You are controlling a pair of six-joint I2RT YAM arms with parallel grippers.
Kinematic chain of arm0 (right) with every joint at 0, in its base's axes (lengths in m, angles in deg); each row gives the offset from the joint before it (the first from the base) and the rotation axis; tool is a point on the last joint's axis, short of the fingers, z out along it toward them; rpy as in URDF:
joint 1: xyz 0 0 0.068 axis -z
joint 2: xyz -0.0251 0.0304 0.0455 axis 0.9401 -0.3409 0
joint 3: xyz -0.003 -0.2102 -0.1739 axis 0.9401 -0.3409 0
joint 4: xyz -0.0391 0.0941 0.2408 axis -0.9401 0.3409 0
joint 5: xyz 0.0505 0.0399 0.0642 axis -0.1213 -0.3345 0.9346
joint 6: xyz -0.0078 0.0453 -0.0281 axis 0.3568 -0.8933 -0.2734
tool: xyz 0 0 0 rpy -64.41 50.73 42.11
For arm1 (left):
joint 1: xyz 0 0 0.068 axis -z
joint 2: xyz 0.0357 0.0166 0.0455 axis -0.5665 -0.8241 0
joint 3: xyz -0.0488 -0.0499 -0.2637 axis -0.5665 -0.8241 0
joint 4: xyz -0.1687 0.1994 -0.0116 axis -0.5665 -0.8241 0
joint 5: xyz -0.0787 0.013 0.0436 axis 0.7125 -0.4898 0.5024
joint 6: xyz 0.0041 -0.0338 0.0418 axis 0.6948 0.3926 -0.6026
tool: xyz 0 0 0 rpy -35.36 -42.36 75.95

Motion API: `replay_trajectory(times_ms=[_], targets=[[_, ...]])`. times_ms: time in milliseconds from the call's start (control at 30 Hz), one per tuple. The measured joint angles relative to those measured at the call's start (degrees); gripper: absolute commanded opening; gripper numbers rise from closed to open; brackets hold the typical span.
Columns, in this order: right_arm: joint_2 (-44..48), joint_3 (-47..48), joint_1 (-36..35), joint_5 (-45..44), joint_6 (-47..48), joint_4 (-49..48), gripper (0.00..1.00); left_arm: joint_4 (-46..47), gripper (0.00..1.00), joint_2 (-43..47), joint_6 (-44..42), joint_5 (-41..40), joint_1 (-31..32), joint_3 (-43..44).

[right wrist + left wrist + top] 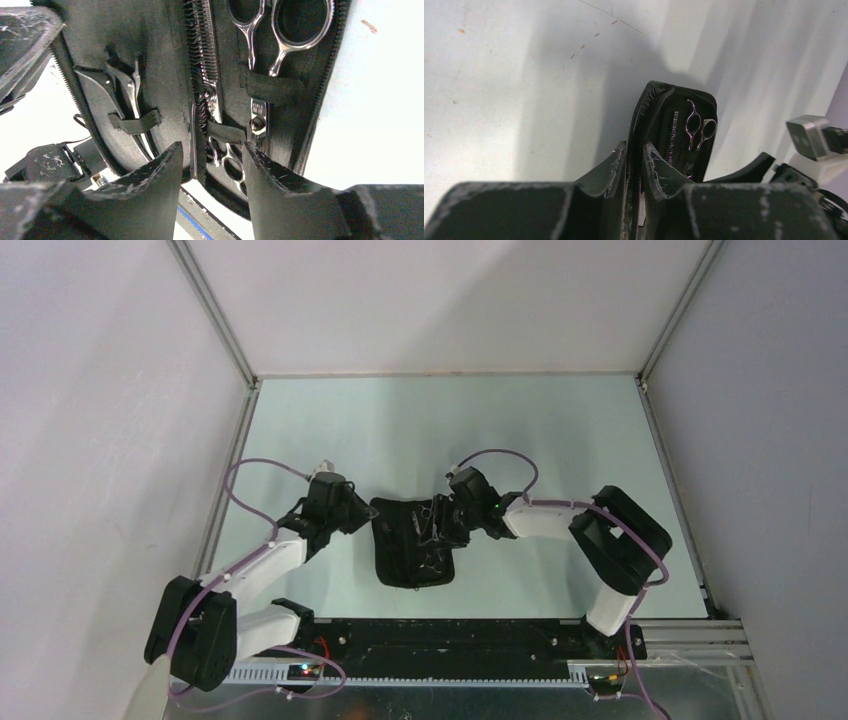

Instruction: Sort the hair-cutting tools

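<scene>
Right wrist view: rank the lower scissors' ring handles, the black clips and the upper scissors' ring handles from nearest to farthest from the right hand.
Measured from the right hand:
1. lower scissors: rings right between the fingertips.
2. black clips: left panel, under a strap.
3. upper scissors: rings at the top edge, right panel.

Soft overhead light; faint shadows; blurry close-ups
</scene>
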Motion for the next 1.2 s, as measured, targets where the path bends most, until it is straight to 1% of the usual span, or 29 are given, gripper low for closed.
replay_trajectory(times_ms=[200, 233, 267, 333, 467, 633, 800, 967, 1200], targets=[[7.50, 0.00, 0.13, -5.27, 3.89, 5.55, 0.65, -2.16, 0.37, 0.00, -1.99, -0.87, 1.25, 1.84], [9.05, 0.00, 0.37, -6.54, 4.70, 6.45, 0.66, -2.71, 0.41, -0.02, -2.32, -1.18, 1.60, 2.49], [10.01, -0.02, 0.66, -7.39, 5.07, 6.91, 0.70, -3.43, 0.43, 0.00, -2.86, -1.51, 1.97, 3.48], [12.04, -0.66, 1.77, -8.87, 6.08, 7.10, 0.73, -4.04, 0.48, -0.02, -3.54, -1.75, 2.80, 4.52], [14.23, -4.22, 4.74, -9.62, 6.99, 6.03, 0.75, -5.49, 0.54, -0.20, -4.61, -1.70, 4.24, 7.08], [14.10, -8.13, 7.50, -8.28, 7.15, 4.68, 0.75, -6.12, 0.56, -2.36, -5.14, -1.03, 6.10, 10.03], [12.72, -10.99, 8.92, -3.80, 5.57, -1.68, 0.75, -5.79, 0.56, -6.58, -5.18, 1.31, 8.68, 13.03], [10.88, -14.05, 11.15, 0.83, 2.95, -7.39, 0.76, -3.78, 0.57, -11.04, -5.14, 3.78, 11.45, 15.32], [9.11, -15.39, 13.20, 5.35, 0.46, -13.09, 0.76, 0.72, 0.57, -18.95, -5.07, 7.32, 14.32, 17.94]])
